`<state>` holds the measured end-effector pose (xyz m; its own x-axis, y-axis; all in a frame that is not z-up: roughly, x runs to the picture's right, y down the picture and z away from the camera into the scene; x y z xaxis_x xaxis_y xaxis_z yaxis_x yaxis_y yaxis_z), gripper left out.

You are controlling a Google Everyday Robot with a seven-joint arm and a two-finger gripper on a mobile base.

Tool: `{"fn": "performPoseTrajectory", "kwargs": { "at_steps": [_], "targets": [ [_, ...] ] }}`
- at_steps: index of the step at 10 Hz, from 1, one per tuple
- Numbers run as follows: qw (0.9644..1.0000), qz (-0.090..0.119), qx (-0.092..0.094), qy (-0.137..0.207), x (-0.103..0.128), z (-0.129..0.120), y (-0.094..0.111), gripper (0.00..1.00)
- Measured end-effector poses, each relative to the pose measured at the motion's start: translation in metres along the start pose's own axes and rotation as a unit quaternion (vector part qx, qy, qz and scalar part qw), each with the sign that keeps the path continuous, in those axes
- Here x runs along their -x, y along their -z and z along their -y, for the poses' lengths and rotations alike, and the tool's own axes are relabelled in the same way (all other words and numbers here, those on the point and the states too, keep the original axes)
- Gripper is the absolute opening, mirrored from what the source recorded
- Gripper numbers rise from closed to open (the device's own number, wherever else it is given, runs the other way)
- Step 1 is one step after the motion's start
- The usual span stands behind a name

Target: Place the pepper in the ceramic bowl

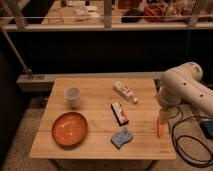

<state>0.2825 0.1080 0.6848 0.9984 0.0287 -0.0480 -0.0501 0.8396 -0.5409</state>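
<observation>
Camera view: the claw [161, 121] was seen at the right edge of the wooden surface [95, 150], pointed downward from the white arm [182, 90]. The pepper [160, 130] was held upright in its narrow grip, with the tip just above the boards. The bowl [56, 131] was set at the front left of the surface, well apart from the pepper. A white cup [73, 96] was placed behind the bowl. A red-and-white packet [119, 113] was laid near the middle, with a blue object [121, 137] just in front of it and a pale bottle [125, 92] lying behind.
</observation>
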Motion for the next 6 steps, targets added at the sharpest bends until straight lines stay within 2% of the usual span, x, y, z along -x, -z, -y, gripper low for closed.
{"fn": "performPoseTrajectory", "kwargs": {
  "at_steps": [5,6],
  "targets": [
    [1.0000,0.000,0.000,0.001,0.000,-0.001,-0.001,0.80],
    [1.0000,0.003,0.000,0.009,0.004,-0.004,-0.010,0.80]
  ]
}}
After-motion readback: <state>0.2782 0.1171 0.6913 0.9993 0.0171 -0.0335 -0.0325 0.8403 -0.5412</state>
